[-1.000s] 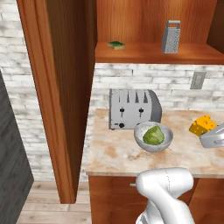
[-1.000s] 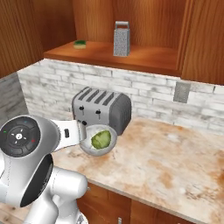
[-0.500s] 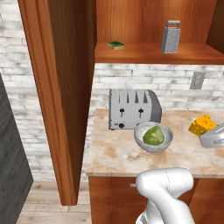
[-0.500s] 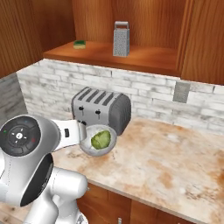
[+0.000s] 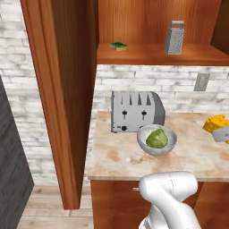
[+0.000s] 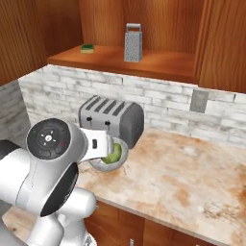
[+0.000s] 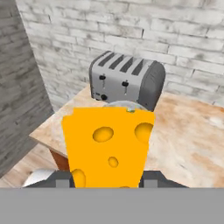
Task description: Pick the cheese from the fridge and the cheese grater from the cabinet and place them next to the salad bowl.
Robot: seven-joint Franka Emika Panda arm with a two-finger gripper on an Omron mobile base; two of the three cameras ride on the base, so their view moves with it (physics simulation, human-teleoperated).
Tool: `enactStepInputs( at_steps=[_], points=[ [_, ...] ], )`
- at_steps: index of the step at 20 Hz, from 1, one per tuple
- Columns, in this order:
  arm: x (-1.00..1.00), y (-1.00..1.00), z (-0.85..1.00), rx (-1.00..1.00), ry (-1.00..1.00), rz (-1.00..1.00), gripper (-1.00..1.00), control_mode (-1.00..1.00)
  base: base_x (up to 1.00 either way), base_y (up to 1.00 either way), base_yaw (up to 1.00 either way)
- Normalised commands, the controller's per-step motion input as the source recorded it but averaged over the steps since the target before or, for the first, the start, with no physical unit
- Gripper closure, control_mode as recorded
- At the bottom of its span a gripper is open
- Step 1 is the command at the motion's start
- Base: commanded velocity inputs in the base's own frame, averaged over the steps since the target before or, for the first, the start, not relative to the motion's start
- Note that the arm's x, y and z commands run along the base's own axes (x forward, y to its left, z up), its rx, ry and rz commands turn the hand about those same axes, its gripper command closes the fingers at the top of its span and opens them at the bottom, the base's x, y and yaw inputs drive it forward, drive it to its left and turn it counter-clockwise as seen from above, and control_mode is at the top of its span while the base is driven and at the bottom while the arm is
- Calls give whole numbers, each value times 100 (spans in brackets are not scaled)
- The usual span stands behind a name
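My gripper [image 7: 107, 179] is shut on the cheese [image 7: 107, 148], a yellow-orange wedge with holes that stands large in front of the hand view. In the left base view the cheese [image 5: 217, 124] and gripper [image 5: 222, 134] hang over the counter at the right edge, to the right of the salad bowl [image 5: 156, 138]. The bowl [image 6: 115, 156] holds green lettuce and sits in front of the toaster, partly behind my arm. The cheese grater [image 5: 175, 38] [image 6: 133, 43] stands upright on the shelf of the open cabinet [image 5: 156, 56]. A dark brick wall is at the far left.
A silver toaster [image 5: 136, 112] [image 7: 127, 78] stands against the brick wall behind the bowl. A green-and-yellow sponge [image 5: 118, 45] lies on the shelf left of the grater. The open cabinet door [image 5: 58, 89] juts out at the left. A wall outlet [image 5: 201, 82] is at the right.
The gripper with the cheese has drifted slightly to the right in the left base view. The open cabinet door has also swung slightly to the right.
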Motion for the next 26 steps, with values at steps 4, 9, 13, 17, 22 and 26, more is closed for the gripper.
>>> enactStepInputs(
  at_steps=[4, 9, 13, 17, 22, 26],
  points=[
    [27, -58, -17, -1, 0, -16, 100, -100, 0, 0, 0],
    [22, -50, -47, -6, -4, -18, 100, -100, 0, 0, 0],
    [3, -19, -24, -13, 4, -21, 100, -100, 0, 0, 0],
    [0, -22, 0, -4, 15, -8, 100, -100, 0, 0, 0],
    [1, -66, -8, 7, 12, 0, 100, -100, 0, 0, 0],
    [18, -19, -29, 8, 1, 0, 100, -100, 0, 0, 0]
  ],
)
